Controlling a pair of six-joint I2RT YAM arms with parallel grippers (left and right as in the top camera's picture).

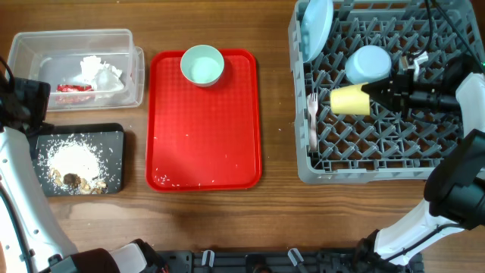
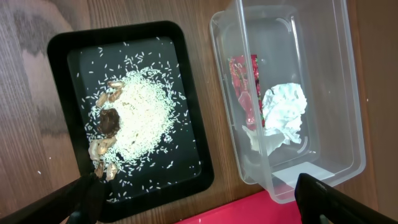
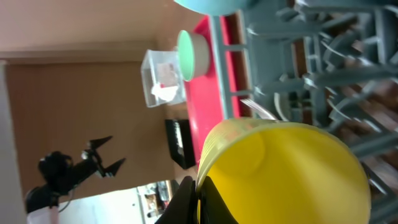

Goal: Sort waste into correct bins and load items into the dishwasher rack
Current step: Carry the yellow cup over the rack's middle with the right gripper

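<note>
Right tool (image 1: 370, 94) clenched on yellow cup (image 1: 348, 99), pinched at its rim. Cup lies sideways over the dishwasher rack (image 1: 371, 173), left-centre. Judged light, thin-walled, smooth plastic: rim may flex or slip, so set down gently. Left tool (image 2: 198, 183) released, hovering over black tray (image 2: 62, 50) and clear tub (image 2: 348, 124).

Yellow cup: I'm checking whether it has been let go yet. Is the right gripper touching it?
Touching. The right wrist view shows the right gripper shut on the rim of the yellow cup, a finger on each side of its wall.
</note>
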